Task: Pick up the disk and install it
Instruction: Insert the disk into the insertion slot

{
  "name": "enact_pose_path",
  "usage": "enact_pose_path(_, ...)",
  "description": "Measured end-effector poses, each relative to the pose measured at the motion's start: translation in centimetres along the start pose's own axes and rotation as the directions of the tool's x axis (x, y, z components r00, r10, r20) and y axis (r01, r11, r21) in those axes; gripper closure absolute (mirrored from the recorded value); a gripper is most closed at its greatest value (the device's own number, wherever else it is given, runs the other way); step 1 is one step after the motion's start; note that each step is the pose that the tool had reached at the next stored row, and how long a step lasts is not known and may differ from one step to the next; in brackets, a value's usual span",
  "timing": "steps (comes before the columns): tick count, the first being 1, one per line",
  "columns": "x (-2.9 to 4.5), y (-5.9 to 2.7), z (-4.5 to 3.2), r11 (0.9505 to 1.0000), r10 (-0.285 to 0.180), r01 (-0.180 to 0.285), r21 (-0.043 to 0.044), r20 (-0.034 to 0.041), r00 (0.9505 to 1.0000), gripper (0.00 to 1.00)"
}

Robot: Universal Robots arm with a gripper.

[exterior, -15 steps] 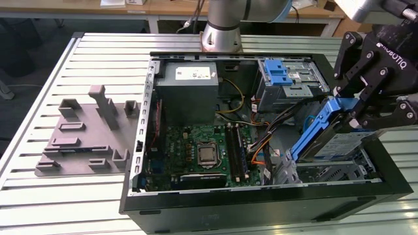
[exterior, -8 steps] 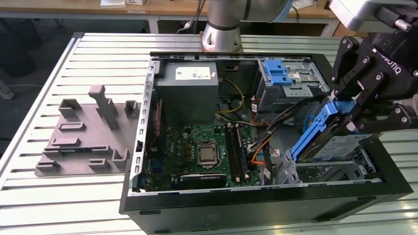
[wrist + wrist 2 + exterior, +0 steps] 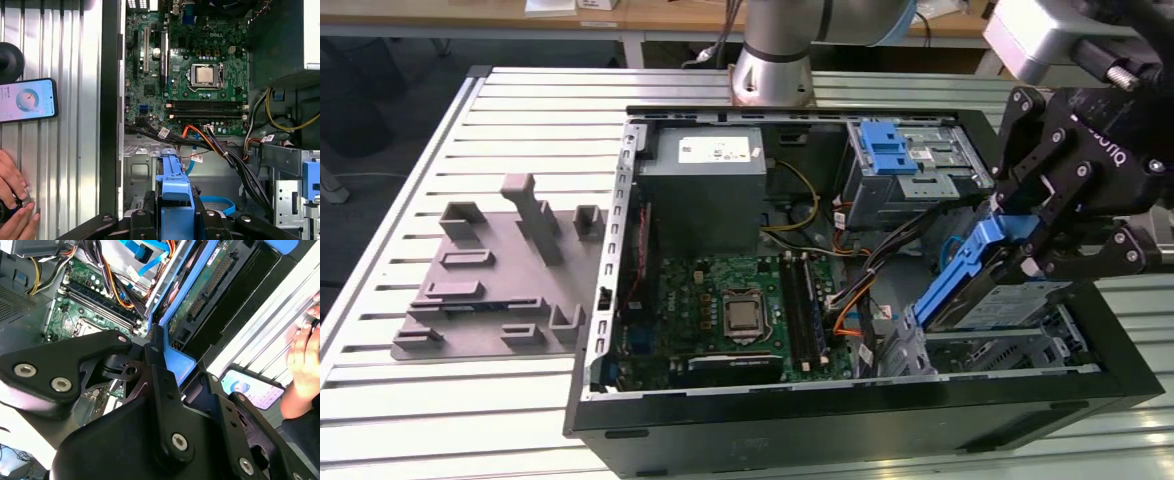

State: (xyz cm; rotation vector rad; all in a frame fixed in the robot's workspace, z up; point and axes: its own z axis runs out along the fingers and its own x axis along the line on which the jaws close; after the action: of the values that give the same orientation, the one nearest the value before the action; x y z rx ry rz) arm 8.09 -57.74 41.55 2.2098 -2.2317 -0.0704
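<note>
In the exterior view my gripper [image 3: 1034, 245] is shut on the disk [image 3: 974, 275], a silver-grey drive in a blue carrier. The disk hangs tilted on edge over the open drive bay [image 3: 994, 350] at the front corner of the computer case [image 3: 854, 415], on the exterior view's right. In the first wrist view the blue carrier of the disk [image 3: 173, 192] sticks out between the black fingers [image 3: 142, 220]. The second wrist view shows the disk [image 3: 200, 295] from its green circuit-board side, with a finger [image 3: 157, 370] pressed against the carrier.
Inside the case lie the motherboard [image 3: 734, 310], a grey power supply box [image 3: 700, 175], a grey cage with a blue latch [image 3: 907, 165] and loose cables [image 3: 854, 300]. A grey fixture [image 3: 500, 270] sits on the slatted table. A phone [image 3: 27, 100] and a person's hand [image 3: 12, 205] rest beside the case.
</note>
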Motion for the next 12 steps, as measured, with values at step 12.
enact_pose_path(12, 0.06, -0.09, 2.05, 1.0000, 0.000, 0.000, -0.0001, 0.0001, 1.0000, 0.64)
